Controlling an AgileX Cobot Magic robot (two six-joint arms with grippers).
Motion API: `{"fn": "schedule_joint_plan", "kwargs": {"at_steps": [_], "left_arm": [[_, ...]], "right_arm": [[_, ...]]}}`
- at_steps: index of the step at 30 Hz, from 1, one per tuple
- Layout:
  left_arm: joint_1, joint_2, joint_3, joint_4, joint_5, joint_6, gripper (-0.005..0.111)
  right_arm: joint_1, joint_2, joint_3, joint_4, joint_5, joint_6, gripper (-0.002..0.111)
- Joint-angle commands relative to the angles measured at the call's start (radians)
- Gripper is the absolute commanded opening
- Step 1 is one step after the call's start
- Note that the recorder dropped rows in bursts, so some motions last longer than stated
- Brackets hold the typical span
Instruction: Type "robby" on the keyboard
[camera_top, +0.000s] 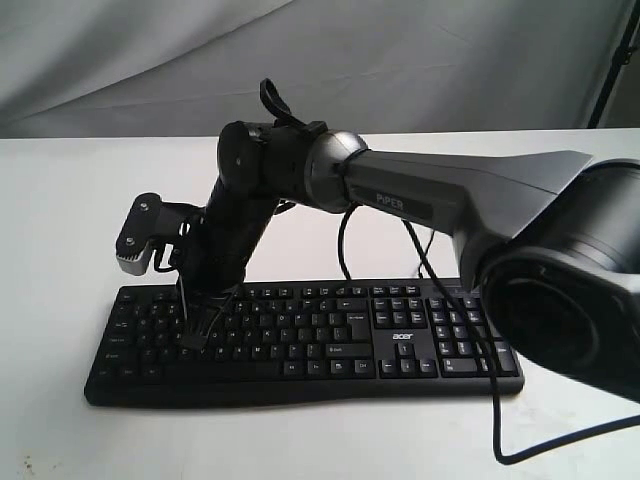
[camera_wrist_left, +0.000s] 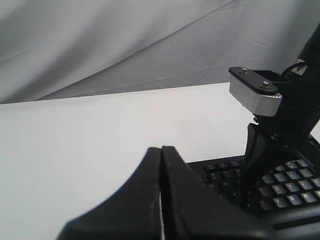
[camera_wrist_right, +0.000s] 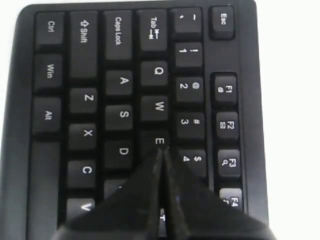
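Nearest the exterior camera was the right arm (camera_top: 560, 280), its bulky joint filling the right foreground and its link reaching across to the left of that view. A black cable (camera_top: 496, 420) hung off it, crossed the number-pad end of the keyboard (camera_top: 330, 345) and looped onto the white worktop (camera_top: 60, 190). The keyboard lay flat on the worktop, long side across the view, curved front edge toward the camera, acer logo (camera_top: 402, 337) above the arrow keys. The right claw (camera_top: 193, 338) pointed down over the left letter block, jaws fully together, nothing held. In the right wrist view the keyboard (camera_wrist_right: 120, 80) filled most of the frame. The right claw (camera_wrist_right: 161, 150) had its tips at the edge of the E key (camera_wrist_right: 159, 139), beside the 4 key (camera_wrist_right: 192, 159); couldn't tell if it was pressing or just above. A grey wrist camera (camera_top: 137, 237) stuck out from that arm. The left claw (camera_wrist_left: 161, 148) showed only in its own wrist view: jaws tight together, empty, bare worktop (camera_wrist_left: 75, 150) beyond it. Farther off in that view were the keyboard (camera_wrist_left: 285, 187), right claw (camera_wrist_left: 246, 170) and wrist camera (camera_wrist_left: 256, 92). Behind everything hung creased grey cloth (camera_top: 300, 60).
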Motion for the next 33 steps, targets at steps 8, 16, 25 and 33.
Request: {"fn": "schedule_joint_plan", "kwargs": {"at_steps": [8, 16, 25, 33], "left_arm": [[-0.006, -0.003, 0.004, 0.005, -0.006, -0.003, 0.0], [-0.006, -0.003, 0.004, 0.005, -0.006, -0.003, 0.0], [-0.006, -0.003, 0.004, 0.005, -0.006, -0.003, 0.0], [-0.006, -0.003, 0.004, 0.005, -0.006, -0.003, 0.0]], "right_arm": [[0.002, -0.002, -0.006, -0.01, 0.024, 0.002, 0.0], [0.002, -0.002, -0.006, -0.01, 0.024, 0.002, 0.0], [0.002, -0.002, 0.028, -0.01, 0.015, 0.002, 0.0], [0.002, -0.023, 0.028, -0.017, 0.002, 0.0, 0.0]]}}
